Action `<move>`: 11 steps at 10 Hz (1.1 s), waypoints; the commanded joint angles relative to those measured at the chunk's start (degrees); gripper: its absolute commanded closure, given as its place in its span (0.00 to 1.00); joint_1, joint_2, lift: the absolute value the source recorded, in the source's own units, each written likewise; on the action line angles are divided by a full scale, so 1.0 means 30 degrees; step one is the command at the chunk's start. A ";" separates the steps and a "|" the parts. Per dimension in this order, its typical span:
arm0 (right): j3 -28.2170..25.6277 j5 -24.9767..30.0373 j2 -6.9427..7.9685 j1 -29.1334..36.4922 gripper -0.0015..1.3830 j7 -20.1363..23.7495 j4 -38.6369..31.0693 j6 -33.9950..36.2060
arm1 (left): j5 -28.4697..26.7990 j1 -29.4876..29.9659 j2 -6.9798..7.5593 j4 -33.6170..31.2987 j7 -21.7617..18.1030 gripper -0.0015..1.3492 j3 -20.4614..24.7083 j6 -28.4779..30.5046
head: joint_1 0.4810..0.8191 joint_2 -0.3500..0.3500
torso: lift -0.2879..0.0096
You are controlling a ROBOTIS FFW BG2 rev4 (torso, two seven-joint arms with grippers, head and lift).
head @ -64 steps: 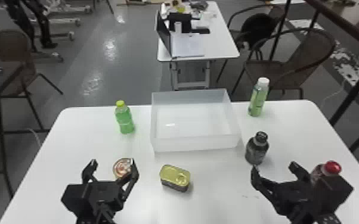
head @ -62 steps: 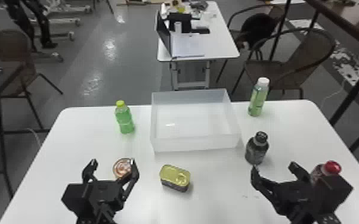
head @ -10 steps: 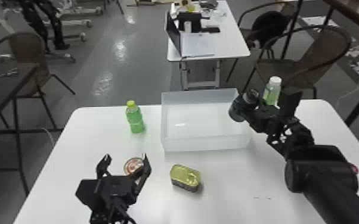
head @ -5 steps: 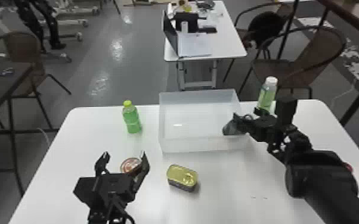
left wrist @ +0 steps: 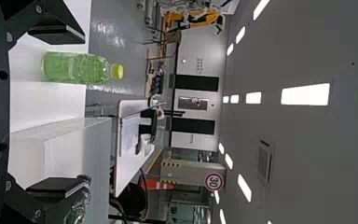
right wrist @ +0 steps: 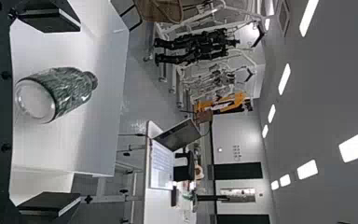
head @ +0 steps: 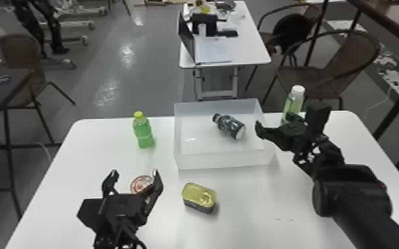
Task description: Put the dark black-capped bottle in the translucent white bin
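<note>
In the head view my right gripper [head: 286, 125] stands open at the right wall of the translucent white bin [head: 225, 161]. The dark black-capped bottle [head: 230, 125] lies on its side inside that bin, cap toward the far left, apart from the fingers. My left gripper [head: 136, 180] is parked open at the front left, near a round tin. In the right wrist view the bottle [right wrist: 56, 93] lies in front of my right gripper [right wrist: 49, 112], base toward it. The left wrist view has my left gripper [left wrist: 58, 112] open, with the bin [left wrist: 65, 149] beyond.
A yellow-capped green bottle [head: 143, 130] stands left of the bin, a white-capped one [head: 294, 103] behind the right gripper. Nearer the front are a round tin [head: 140, 184] and an oval-cornered tin [head: 198, 197]. The right forearm [head: 358, 195] covers the table's right side.
The right gripper carried the dark bottle from the table's right side to the bin and has let it go inside, then moved slightly right. The left arm stays parked.
</note>
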 commanded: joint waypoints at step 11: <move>-0.1842 0.1000 -0.1146 1.7693 0.06 -0.3575 -2.4454 0.8538 | -0.0304 0.0791 -0.0322 -0.0212 0.0030 0.16 0.0392 -0.0568 | 0.63 0.61 | 0.92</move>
